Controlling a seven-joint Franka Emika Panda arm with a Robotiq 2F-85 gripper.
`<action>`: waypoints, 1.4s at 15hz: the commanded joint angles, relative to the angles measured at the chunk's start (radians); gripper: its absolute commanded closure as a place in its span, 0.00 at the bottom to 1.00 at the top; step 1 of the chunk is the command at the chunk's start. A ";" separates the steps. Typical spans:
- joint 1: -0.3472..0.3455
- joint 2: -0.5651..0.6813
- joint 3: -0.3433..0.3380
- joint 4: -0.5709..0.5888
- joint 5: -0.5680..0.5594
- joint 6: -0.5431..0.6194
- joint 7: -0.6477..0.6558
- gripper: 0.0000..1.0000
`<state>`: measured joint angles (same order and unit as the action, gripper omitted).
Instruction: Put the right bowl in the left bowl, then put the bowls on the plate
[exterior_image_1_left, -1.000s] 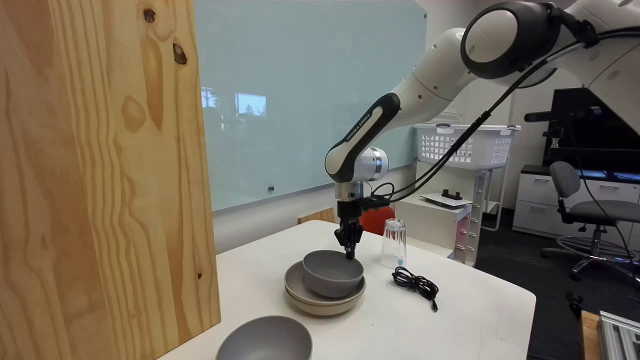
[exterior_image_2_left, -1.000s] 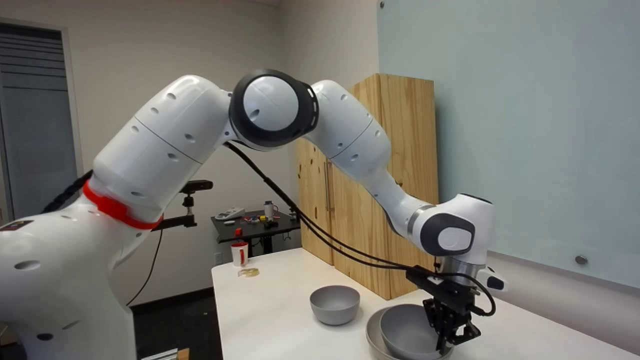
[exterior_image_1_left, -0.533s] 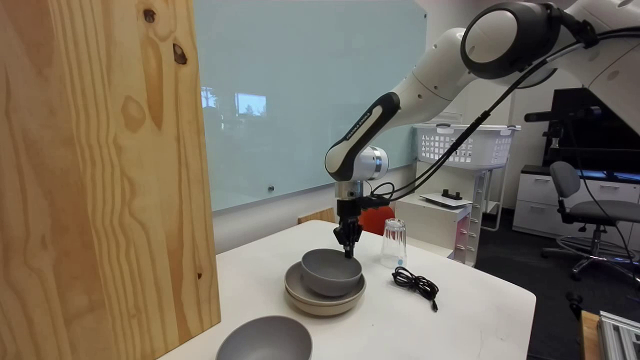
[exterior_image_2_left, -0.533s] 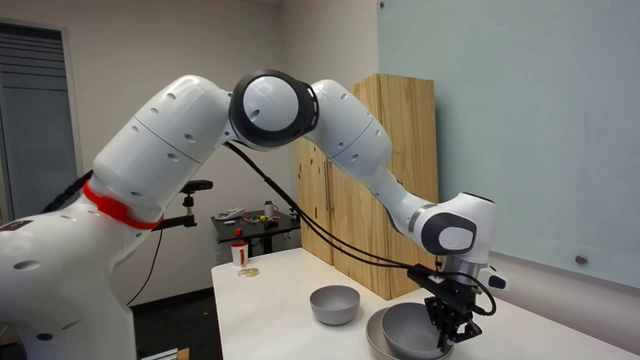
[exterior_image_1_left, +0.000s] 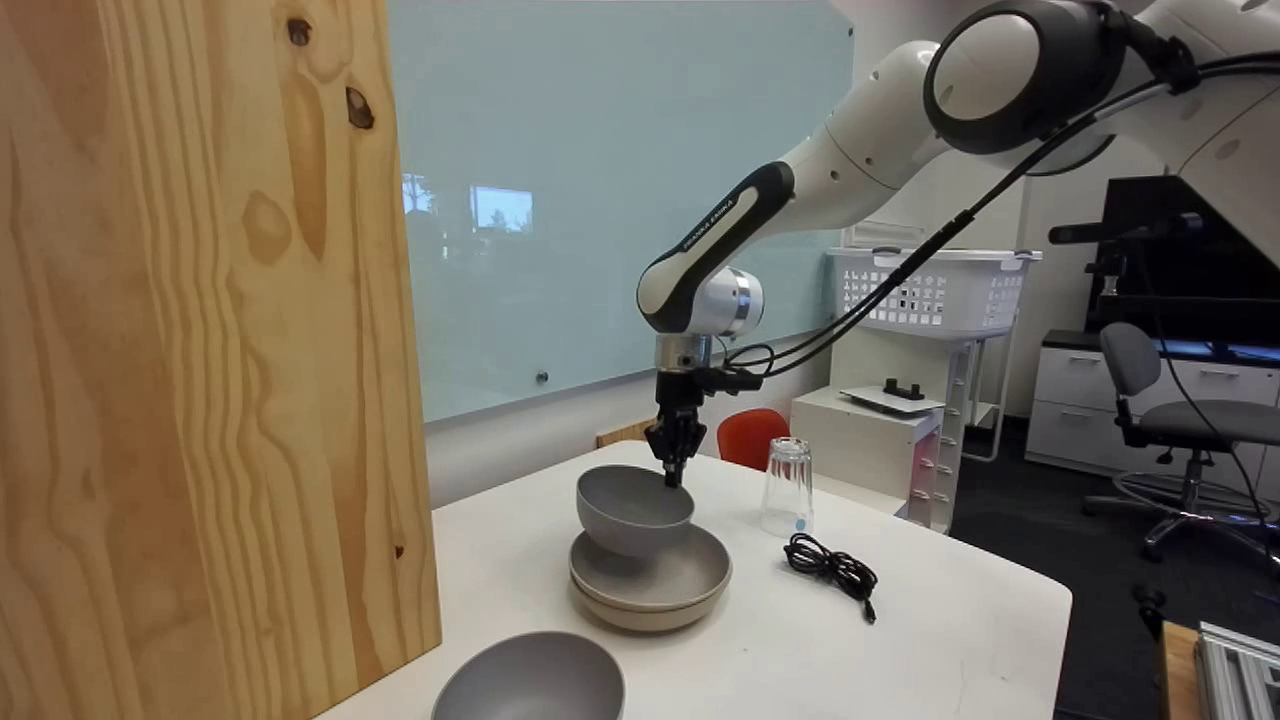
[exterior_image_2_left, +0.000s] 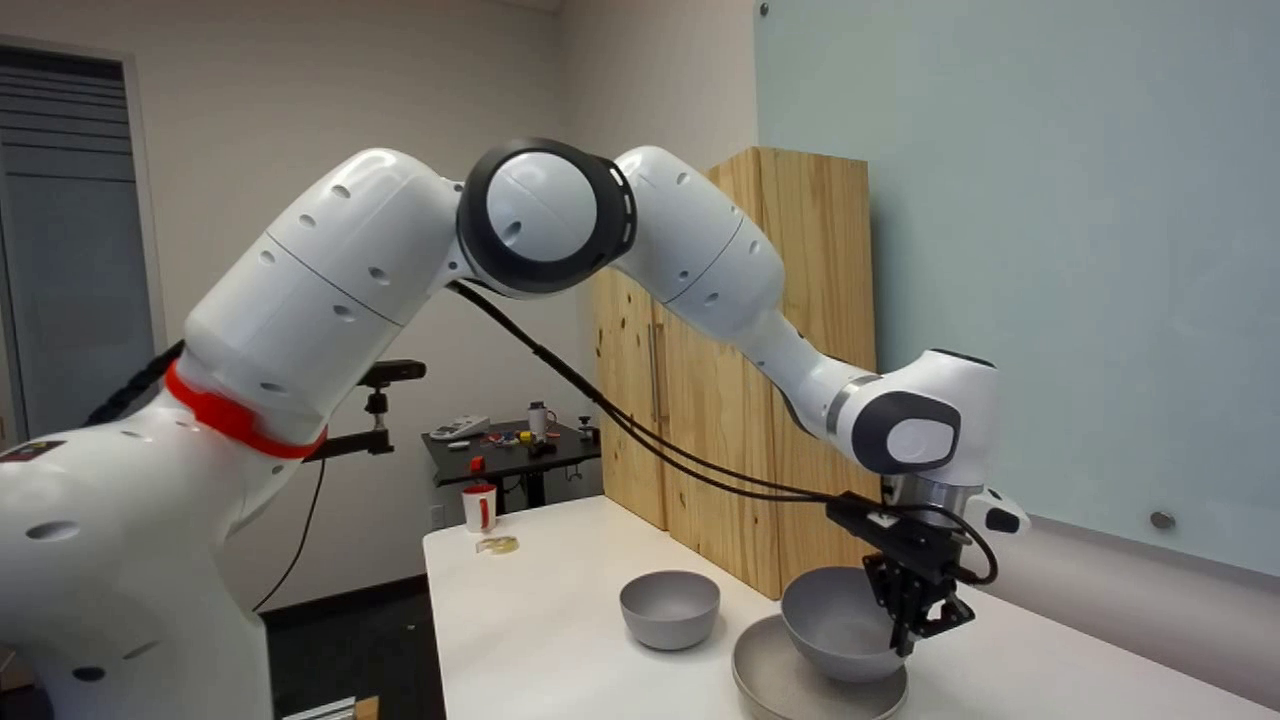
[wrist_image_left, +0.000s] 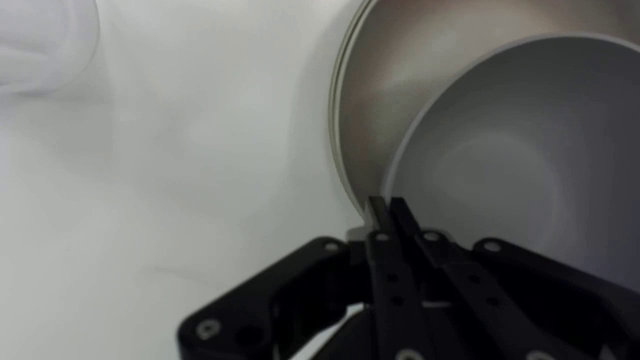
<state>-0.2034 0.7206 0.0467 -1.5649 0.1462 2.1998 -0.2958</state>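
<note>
Held bowl (wrist_image_left: 520, 150) cut off at right in wrist view, plate (wrist_image_left: 390, 65) above, glass (wrist_image_left: 45, 47) left

Bowl (exterior_image_1_left: 633, 512): raised higher over the plate (exterior_image_1_left: 690, 580) than a second ago, and shifted left across it in an exterior view.
End effector (exterior_image_1_left: 674, 482): risen along with the bowl, farther above the plate.
Arm (exterior_image_2_left: 700, 265): its wrist end lifted above the plate too.
Plate: more of its inside uncovered beneath the bowl in both exterior views.

Glass board (exterior_image_1_left: 620, 180) and wheeled chair (exterior_image_1_left: 1180, 418) suggest an office
</note>
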 joint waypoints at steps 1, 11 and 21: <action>0.017 -0.005 0.003 0.036 0.001 -0.035 0.012 0.99; 0.102 -0.072 0.025 0.007 -0.017 -0.064 0.007 0.99; 0.201 -0.129 0.042 -0.025 -0.038 -0.199 0.068 0.99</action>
<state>-0.0101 0.6287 0.0915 -1.5476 0.1246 2.0475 -0.2485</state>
